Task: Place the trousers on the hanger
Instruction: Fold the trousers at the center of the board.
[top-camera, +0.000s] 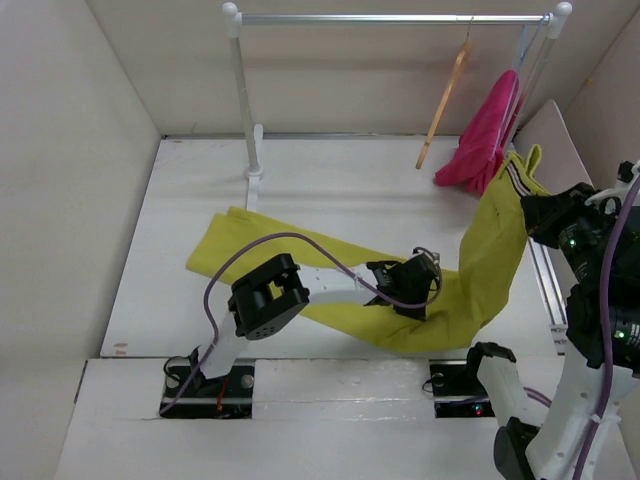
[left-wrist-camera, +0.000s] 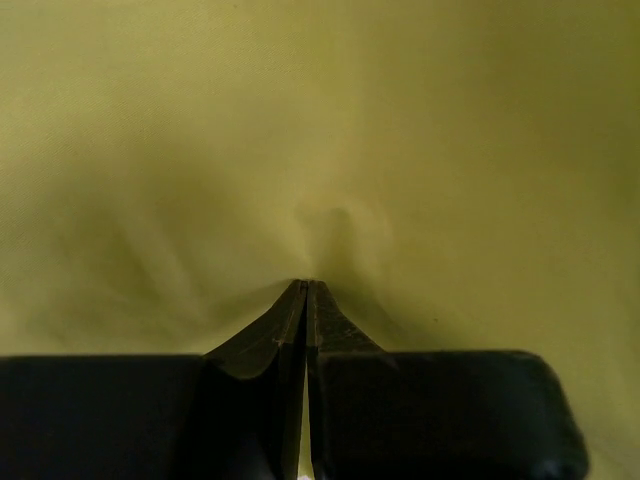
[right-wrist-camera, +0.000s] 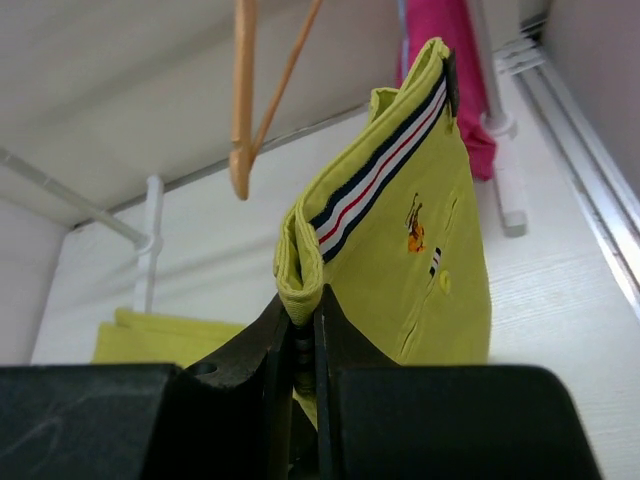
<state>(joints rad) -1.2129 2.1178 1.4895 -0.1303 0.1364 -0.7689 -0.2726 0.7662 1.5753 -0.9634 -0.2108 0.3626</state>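
**Trousers lifted at one end, hanger not yet reached**

The white table is matt and flat, with the white-and-silver clothes rail standing at its far side: thin, smooth metal tubes with rounded knobs at the corners.

The trousers are the largest soft thing in view, made of a yellow-green woven cloth that looks light and limp. Most of their length lies slack across the middle of the table. The right-hand end rises in a curved drape towards the rail's right post. By my reading the task is at an early stage: the cloth is gripped and partly raised, but no part of it is over the hanger, so threading and draping are left to do.

A magenta-pink garment hangs crumpled from the rail's right end.

The hanger, pale tan wood with a thin wire hook, dangles from the rail, tilted and bare. It is apart from the trousers.

The right gripper pinches the folded waistband edge and holds it upright. The left gripper has its fingers pressed together at a small pucker in the mid-length cloth and appears to be nipping it.

Smallest are the striped trim band, white, dark and red, and an embroidered emblem below it.
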